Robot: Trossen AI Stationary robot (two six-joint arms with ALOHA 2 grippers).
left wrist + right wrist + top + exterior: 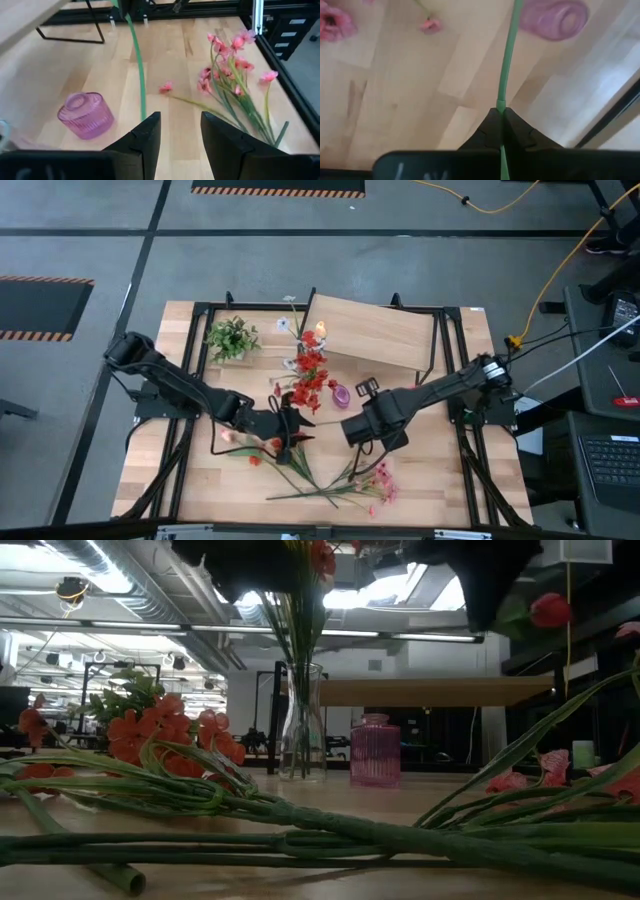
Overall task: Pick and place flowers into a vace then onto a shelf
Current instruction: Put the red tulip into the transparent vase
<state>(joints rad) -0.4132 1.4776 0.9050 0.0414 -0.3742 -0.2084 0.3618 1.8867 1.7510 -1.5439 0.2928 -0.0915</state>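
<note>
Left gripper: the left arm's dark two-finger gripper (290,423) hangs over the middle of the large light-wood tabletop (200,490); in its own wrist view the fingers (142,140) stand apart with nothing between them, and a thin green stalk (138,70) runs just beyond the gap.
Right gripper: the right arm's dark gripper (501,120) sits right of centre, near the shelf; its fingers are pressed together on that stalk, which rises out of the tips.
Vase: a clear glass vase (302,725) stands upright on the table with several green stalks already in it; red and white blooms (310,375) show above it from overhead.
Loose flowers: a bunch of pink-bloomed stems (232,75) lies flat near the front edge; orange-red blooms (165,735) and long green stalks lie across the foreground in the low view.
Shelf: the rectangular light-wood board on thin black metal legs (375,332) stands at the back right, behind the vase.
Pink jar: a small ribbed pink glass jar (375,750) stands just beside the vase.
Green tuft: a small leafy green tuft (232,338) lies at the back left.
</note>
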